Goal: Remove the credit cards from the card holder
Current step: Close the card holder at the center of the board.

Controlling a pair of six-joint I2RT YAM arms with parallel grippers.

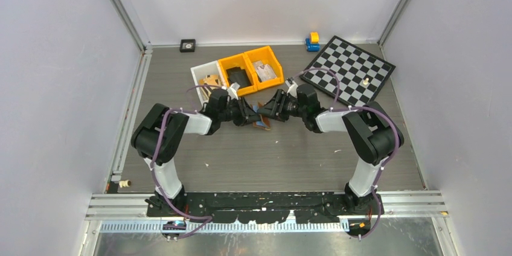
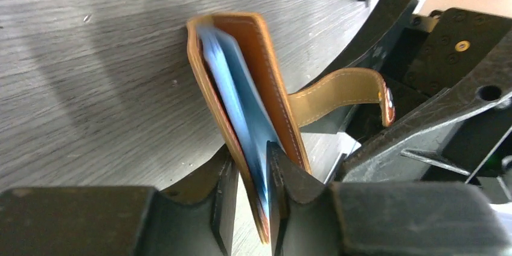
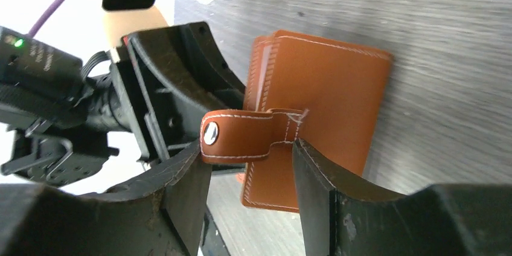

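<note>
Approach room around the card holder (image 1: 261,122): left fingers (image 2: 220,201) and right fingers (image 3: 317,195) close off both sides, orange bins (image 1: 241,57) and white bin (image 1: 199,72) stand near behind, bare table (image 1: 272,156) lies open in front.

White-stitched reddish-brown card holder (image 3: 326,87); pale blue credit cards (image 2: 241,105); black-and-white chequered board (image 1: 350,70).

Top camera sits high at the near edge of the table (image 1: 302,153), tilted down and forward, far enough back to take in the whole surface. Left wrist camera rides just behind the left gripper (image 2: 250,165), looking out along its fingers, very close. Right wrist camera sits behind the right gripper (image 3: 250,150), facing the opposite way. All three share the card holder (image 2: 265,63) at the fingertips, and each wrist view catches the other gripper beyond it.
</note>
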